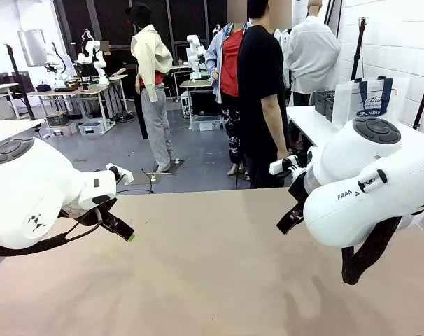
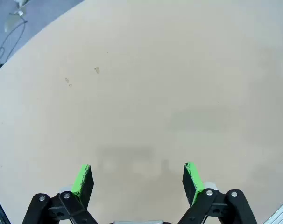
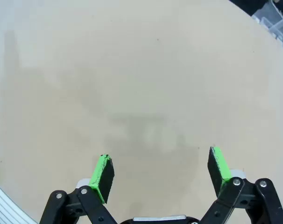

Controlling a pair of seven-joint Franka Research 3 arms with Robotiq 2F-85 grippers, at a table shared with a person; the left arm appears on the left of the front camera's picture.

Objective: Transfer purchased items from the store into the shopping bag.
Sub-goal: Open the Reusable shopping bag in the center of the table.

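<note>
Shopping bag (image 1: pixel 369 98), a translucent whitish plastic tote with navy strap handles, sits on a white side table (image 1: pixel 306 122) way back behind the right claw (image 3: pixel 160 170), well apart from it. There's a dark grey plastic basket (image 1: pixel 324 101) just beside it. The right claw and left claw (image 2: pixel 139 175) both gape wide open over the tan tabletop (image 1: pixel 212 266), gripping nothing.

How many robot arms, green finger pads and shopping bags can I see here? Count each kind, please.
White arms: 2, left arm, right arm
Green pads: 4, two per gripper: left gripper, right gripper
Shopping bag: 1
Total: 7
</note>
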